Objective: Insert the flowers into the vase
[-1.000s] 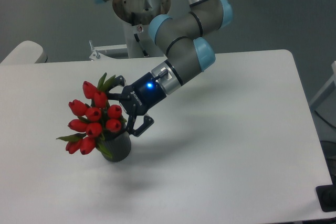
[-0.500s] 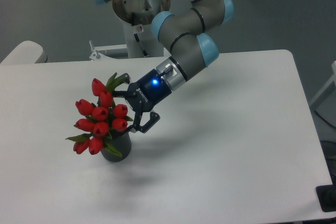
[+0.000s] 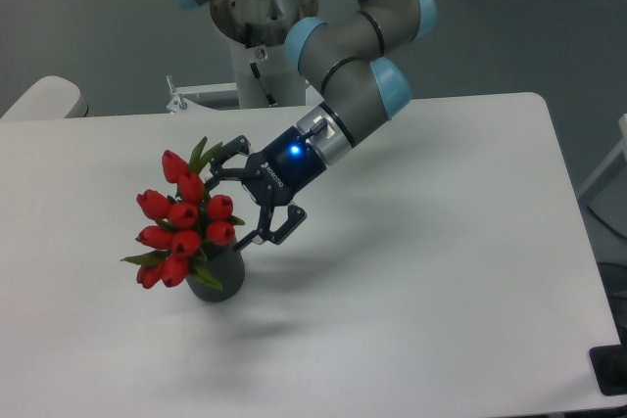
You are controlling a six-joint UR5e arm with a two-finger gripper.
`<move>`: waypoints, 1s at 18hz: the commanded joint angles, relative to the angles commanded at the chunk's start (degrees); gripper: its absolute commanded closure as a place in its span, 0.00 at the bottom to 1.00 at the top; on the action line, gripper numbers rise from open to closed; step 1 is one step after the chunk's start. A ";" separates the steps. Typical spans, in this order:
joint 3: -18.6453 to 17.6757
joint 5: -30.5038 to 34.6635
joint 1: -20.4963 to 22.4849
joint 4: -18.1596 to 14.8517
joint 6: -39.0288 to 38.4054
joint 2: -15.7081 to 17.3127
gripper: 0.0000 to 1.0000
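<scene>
- The flowers stand in the vase, which sits on the table between eight and nine o'clock from the table's middle; the red buds lean out over the vase rim toward ten o'clock.
- The gripper sits just beside the bunch, at two o'clock from the vase; its jaws are spread, one finger above near the green leaves, the other below near the vase mouth, and they clamp nothing that you can see.
- You are, by this reading, at the release step: the stems appear seated and the bunch no longer rests in the jaws. Whether a finger touches a leaf cannot be told.
- Your next move calls for a clean retreat toward two o'clock, along the gripper's own axis, with the jaws kept wide so no leaf or bud catches.
- Watch the lean: a snagged leaf could tip the small vase toward two o'clock.
</scene>
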 joint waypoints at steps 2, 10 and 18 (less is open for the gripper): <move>0.18 0.00 1.23 -0.09 0.00 0.35 0.00; 4.74 2.70 7.55 -0.09 0.00 1.76 0.00; 14.23 28.80 8.62 -0.35 -0.18 2.11 0.00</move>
